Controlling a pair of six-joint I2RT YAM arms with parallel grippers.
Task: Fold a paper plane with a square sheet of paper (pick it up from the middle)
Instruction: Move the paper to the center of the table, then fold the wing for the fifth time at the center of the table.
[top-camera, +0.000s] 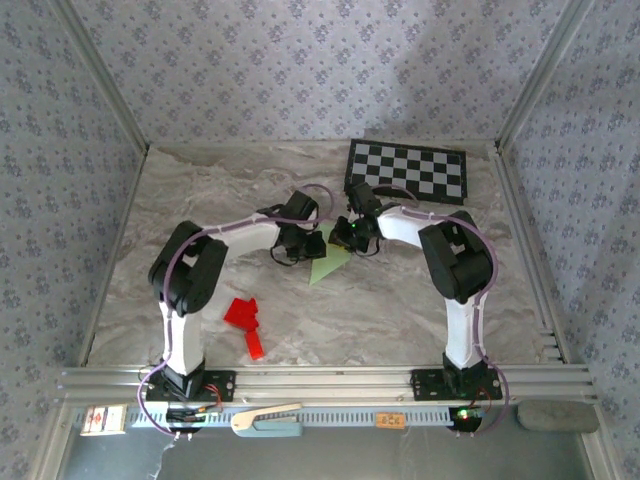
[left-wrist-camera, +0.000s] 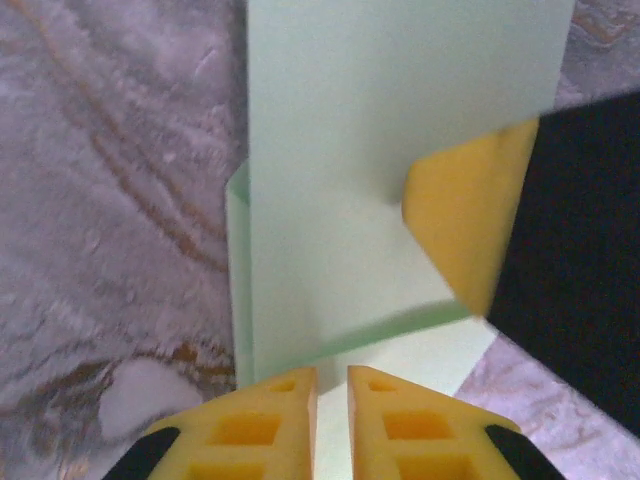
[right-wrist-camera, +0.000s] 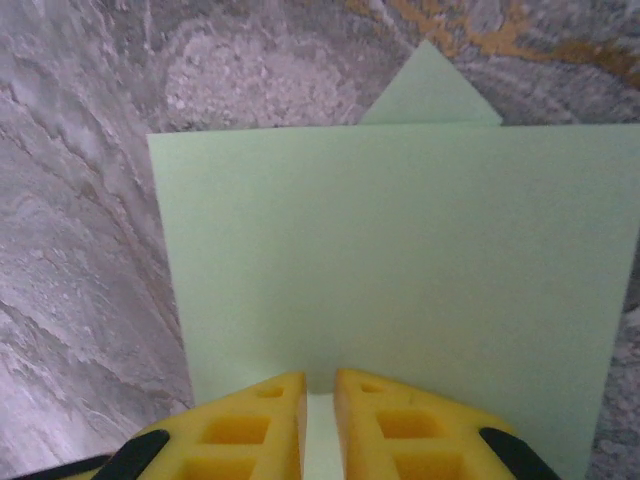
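Observation:
The square sheet of paper (top-camera: 328, 268) is pale green and partly folded, lying at the table's middle with a triangular tip toward me. Both grippers meet over its far end. In the right wrist view a raised flap of the paper (right-wrist-camera: 400, 250) stands across the picture, and my right gripper (right-wrist-camera: 320, 385) is slightly open at its lower edge. The left wrist view has layered paper (left-wrist-camera: 400, 120) under my left gripper (left-wrist-camera: 332, 385). Its jaws stand a narrow slit apart with paper showing in the slit, and a grip cannot be made out. One yellow finger (left-wrist-camera: 465, 225) of the right gripper rests on the sheet there.
A black-and-white checkerboard (top-camera: 408, 170) lies at the back right. A bright red paper shape (top-camera: 245, 318) sits front left, near the left arm's base. Patterned walls close in the marble table (top-camera: 400, 310) on three sides.

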